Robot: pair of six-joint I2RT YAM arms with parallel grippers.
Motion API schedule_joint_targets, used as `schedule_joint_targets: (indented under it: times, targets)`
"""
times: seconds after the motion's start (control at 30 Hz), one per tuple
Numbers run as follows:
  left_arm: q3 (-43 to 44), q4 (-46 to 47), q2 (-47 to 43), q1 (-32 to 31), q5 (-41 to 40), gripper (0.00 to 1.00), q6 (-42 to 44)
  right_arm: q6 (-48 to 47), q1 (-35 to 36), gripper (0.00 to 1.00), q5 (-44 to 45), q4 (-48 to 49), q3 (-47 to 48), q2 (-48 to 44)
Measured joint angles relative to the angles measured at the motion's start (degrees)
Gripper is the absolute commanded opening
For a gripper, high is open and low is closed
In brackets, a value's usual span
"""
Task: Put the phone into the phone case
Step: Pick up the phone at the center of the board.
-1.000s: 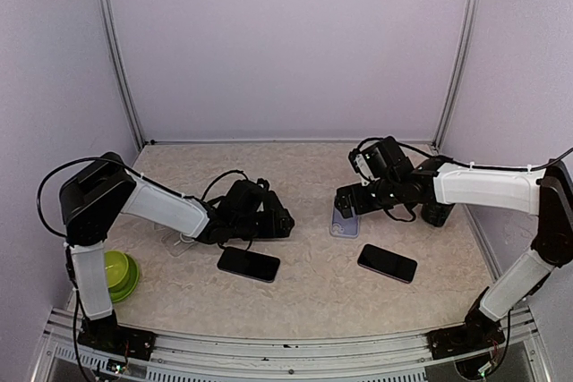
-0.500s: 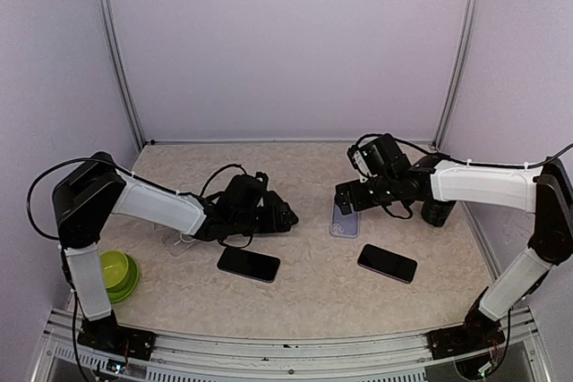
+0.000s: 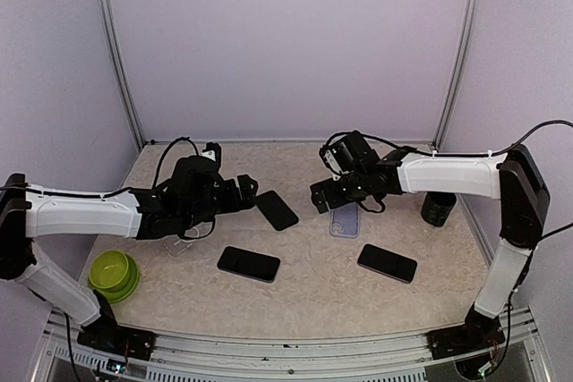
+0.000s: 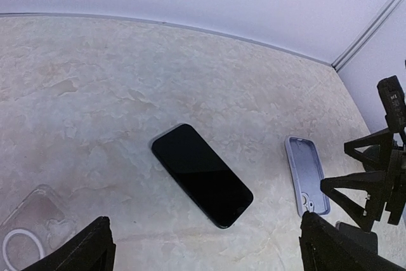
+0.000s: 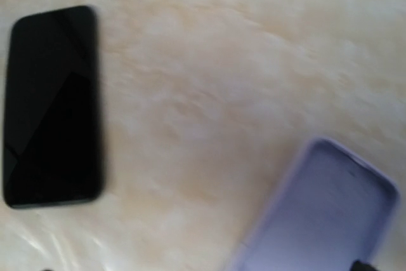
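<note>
A black phone (image 3: 277,209) lies flat, screen up, mid-table; it also shows in the left wrist view (image 4: 202,174) and the right wrist view (image 5: 54,103). An empty lilac phone case (image 3: 344,218) lies open side up to its right, also seen in the left wrist view (image 4: 306,174) and the right wrist view (image 5: 323,214). My left gripper (image 3: 240,194) is open and empty, just left of the phone. My right gripper (image 3: 324,196) is open and empty, low over the table between phone and case, at the case's far-left corner.
Two more black phones lie nearer the front, one left of centre (image 3: 248,263) and one right (image 3: 387,263). A clear case (image 3: 179,243) lies under the left arm. A green bowl (image 3: 114,273) is at front left, a dark cylinder (image 3: 438,207) at right.
My left gripper has drawn back to the left, and the black phone now lies uncovered on the table. My right gripper has shifted left, off the lilac case.
</note>
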Motion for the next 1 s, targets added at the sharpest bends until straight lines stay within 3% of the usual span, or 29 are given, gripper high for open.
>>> schedule_joint_targets:
  times: [0.4,1.0]
  targets:
    - [-7.37,-4.81,-14.67,0.0,-4.52,0.99,-1.66,-4.09,3.69,1.0,-5.51,0.33,10.67,12.74]
    - [-9.73,-6.05,-17.03,0.0,-5.35,0.99,-4.22,-6.64,3.74,1.0,-10.78,-0.11,21.86,25.64]
